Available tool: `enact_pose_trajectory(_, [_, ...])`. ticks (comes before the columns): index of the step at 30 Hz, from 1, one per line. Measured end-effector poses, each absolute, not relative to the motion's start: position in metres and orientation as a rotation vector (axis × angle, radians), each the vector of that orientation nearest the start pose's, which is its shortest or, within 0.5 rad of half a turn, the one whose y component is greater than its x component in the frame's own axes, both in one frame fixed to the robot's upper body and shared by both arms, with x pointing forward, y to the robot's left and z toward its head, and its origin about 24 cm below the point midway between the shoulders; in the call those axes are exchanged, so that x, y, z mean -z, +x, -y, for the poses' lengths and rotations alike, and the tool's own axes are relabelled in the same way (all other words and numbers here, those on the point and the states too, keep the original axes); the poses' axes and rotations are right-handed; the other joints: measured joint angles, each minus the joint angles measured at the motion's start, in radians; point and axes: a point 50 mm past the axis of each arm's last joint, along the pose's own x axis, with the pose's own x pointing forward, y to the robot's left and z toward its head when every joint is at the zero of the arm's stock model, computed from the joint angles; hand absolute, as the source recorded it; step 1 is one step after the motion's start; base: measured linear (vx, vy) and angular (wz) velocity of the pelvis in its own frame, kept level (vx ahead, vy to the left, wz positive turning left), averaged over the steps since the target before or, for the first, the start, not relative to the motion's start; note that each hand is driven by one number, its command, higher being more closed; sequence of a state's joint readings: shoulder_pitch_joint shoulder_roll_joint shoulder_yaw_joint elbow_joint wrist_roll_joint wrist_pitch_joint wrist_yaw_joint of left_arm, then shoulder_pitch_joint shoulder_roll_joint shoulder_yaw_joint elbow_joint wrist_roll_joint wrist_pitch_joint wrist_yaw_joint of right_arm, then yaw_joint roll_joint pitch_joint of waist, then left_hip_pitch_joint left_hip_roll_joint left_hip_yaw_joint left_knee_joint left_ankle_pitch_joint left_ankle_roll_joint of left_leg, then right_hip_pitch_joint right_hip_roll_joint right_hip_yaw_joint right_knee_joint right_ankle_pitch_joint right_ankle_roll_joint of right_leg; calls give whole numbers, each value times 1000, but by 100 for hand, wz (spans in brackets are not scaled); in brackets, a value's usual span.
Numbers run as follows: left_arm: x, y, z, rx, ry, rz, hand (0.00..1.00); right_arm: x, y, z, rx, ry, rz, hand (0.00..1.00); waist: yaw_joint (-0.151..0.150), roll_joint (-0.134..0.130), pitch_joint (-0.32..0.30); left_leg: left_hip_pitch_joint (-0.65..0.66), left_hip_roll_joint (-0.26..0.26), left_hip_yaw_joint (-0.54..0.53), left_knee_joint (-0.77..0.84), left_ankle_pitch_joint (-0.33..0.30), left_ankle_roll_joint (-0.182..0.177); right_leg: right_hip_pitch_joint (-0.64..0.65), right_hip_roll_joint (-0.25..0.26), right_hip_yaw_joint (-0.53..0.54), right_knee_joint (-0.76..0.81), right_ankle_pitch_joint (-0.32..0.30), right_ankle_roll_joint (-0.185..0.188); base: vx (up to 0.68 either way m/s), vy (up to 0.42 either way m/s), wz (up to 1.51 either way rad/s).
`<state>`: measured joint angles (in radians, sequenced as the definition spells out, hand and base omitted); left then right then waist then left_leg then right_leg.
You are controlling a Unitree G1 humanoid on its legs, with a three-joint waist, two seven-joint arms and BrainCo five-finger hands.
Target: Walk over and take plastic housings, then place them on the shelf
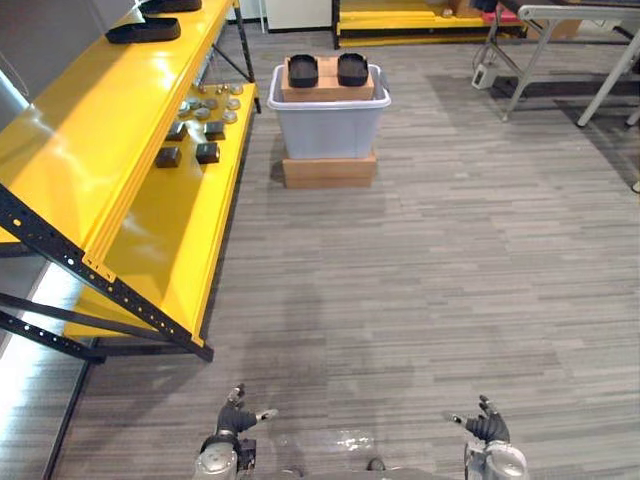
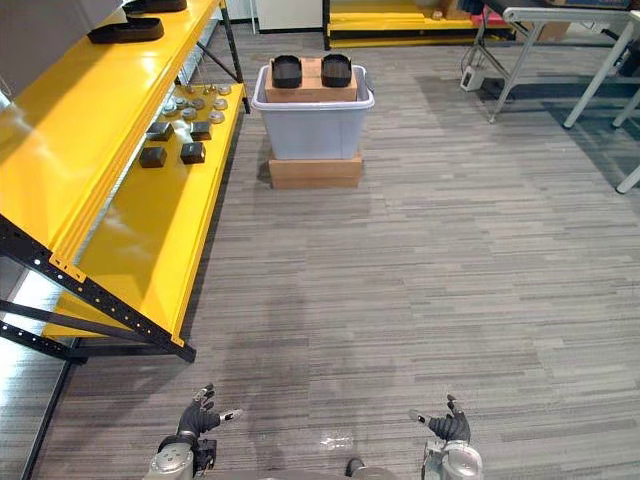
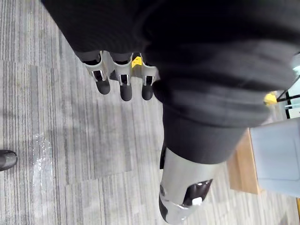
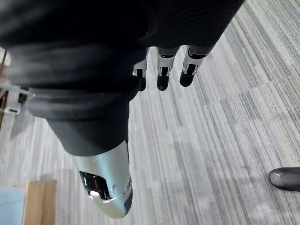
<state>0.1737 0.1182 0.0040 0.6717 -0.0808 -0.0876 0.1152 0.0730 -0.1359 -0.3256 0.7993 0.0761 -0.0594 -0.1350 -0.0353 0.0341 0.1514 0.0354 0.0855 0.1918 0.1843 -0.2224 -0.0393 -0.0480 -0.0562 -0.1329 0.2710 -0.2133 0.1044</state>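
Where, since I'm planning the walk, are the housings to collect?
In the left eye view's upper centre, two black housings lie side by side on a cardboard box in the grey bin, right of the yellow shelf.

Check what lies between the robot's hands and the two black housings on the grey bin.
Bare grey floor, in the left eye view: nothing stands between the left hand, the right hand and the bin holding the housings.
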Motion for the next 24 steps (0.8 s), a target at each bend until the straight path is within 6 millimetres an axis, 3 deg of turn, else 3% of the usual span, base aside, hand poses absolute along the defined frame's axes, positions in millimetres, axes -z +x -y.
enact_pose_trajectory(1, [118,139,-205,-237,66,-740,0,116,141,262,542,10,-766,0,4,-1,4,-1,-4,14,21,-32,11,-58,-22,-13,122,-25,22,1,78,-42])
enact_pose_trajectory(2, [118,139,-206,-242,65,-740,0,116,143,262,543,14,-762,0,4,-1,9,-1,-7,18,33,-52,17,-86,-36,-28,195,-33,20,33,124,-35])
enact_pose_trajectory(4, [116,140,-211,-262,73,-733,0,117,142,260,542,25,-768,0,-8,-14,40,69,-30,13,45,-97,45,-209,-122,-83,519,-31,21,131,112,-5])
enact_pose_trajectory(5, [116,139,-212,-266,77,-734,0,118,139,260,545,31,-777,0,-7,-5,44,82,-29,14,45,-106,45,-232,-131,-96,539,-55,9,274,70,-2])
enact_pose_trajectory(6, [114,142,-215,-269,84,-726,0,118,139,259,542,31,-782,0,-7,-7,47,102,-19,21,45,-109,37,-273,-145,-132,517,-75,-19,291,50,-4])
enact_pose_trajectory(7, [113,145,-216,-271,89,-715,0,117,142,259,528,23,-779,0,-10,-8,50,112,-9,20,36,-112,35,-308,-148,-158,474,-74,-22,326,6,7])
enact_pose_trajectory(9, [108,157,-217,-278,95,-682,0,111,149,262,525,10,-745,0,-14,13,69,146,29,8,4,-111,28,-362,-106,-169,323,-38,-35,352,-61,23])
enact_pose_trajectory(10, [106,163,-216,-276,95,-668,0,107,153,266,522,-4,-722,0,-25,22,82,167,48,1,-15,-104,16,-379,-81,-161,224,13,-35,452,-135,41])
enact_pose_trajectory(11, [103,167,-218,-282,101,-654,0,103,156,268,507,-28,-704,0,-36,10,91,199,48,-3,-33,-91,-20,-383,-65,-133,97,101,-35,596,-215,54])
enact_pose_trajectory(12, [103,166,-218,-288,103,-652,0,101,155,271,500,-51,-703,0,-49,-5,88,226,55,-15,-38,-101,-47,-386,-63,-94,85,244,-72,523,-217,46])
enact_pose_trajectory(13, [104,165,-216,-291,96,-657,0,100,155,274,500,-64,-705,0,-57,6,90,230,64,-27,-32,-104,-53,-398,-56,-93,134,241,-118,511,-238,34])
enact_pose_trajectory(14, [103,168,-213,-288,91,-646,0,97,161,274,493,-69,-685,0,-60,17,91,211,80,-41,15,-76,-96,-431,-65,-102,242,161,-123,616,-323,25])
enact_pose_trajectory(15, [103,169,-211,-286,85,-644,0,97,162,273,486,-69,-687,0,-63,21,93,172,92,-58,130,-39,-115,-424,-73,-114,300,88,-136,517,-272,21])
enact_pose_trajectory(16, [104,169,-210,-285,81,-645,0,98,161,272,482,-70,-692,0,-62,25,95,144,106,-62,218,-9,-117,-404,-70,-118,308,59,-141,679,-369,30])
enact_pose_trajectory(17, [106,166,-206,-282,68,-654,0,100,159,270,475,-73,-702,0,-58,35,108,49,166,-64,492,149,-118,-302,-51,-144,277,11,-160,455,-246,22])
enact_pose_trajectory(18, [107,164,-206,-281,66,-659,0,101,159,269,465,-77,-705,0,-56,31,114,3,199,-55,612,155,-113,-258,-37,-151,253,1,-166,670,-361,5])
enact_pose_trajectory(19, [108,161,-206,-276,64,-670,0,101,162,264,444,-82,-698,0,-41,36,120,-66,252,-18,829,119,-66,-151,-6,-150,183,-5,-175,515,-265,-18])
enact_pose_trajectory(20, [109,160,-205,-268,60,-676,0,101,161,263,441,-82,-696,0,-29,23,127,-114,269,14,919,94,-27,-78,8,-146,125,-5,-176,511,-235,-19])
enact_pose_trajectory(21, [109,160,-204,-266,58,-676,0,101,161,263,442,-81,-696,0,-25,9,135,-160,262,36,941,78,-7,-6,10,-146,66,-5,-176,488,-176,-1])
enact_pose_trajectory(23, [109,160,-204,-266,55,-676,0,102,159,264,450,-79,-695,0,-11,-1,135,-253,220,77,842,45,-16,96,11,-148,-35,0,-169,424,-111,5])
enact_pose_trajectory(24, [109,161,-204,-267,49,-669,0,101,160,265,451,-81,-692,0,-4,-5,137,-314,171,81,707,37,-15,146,12,-150,-84,2,-166,551,-65,0])
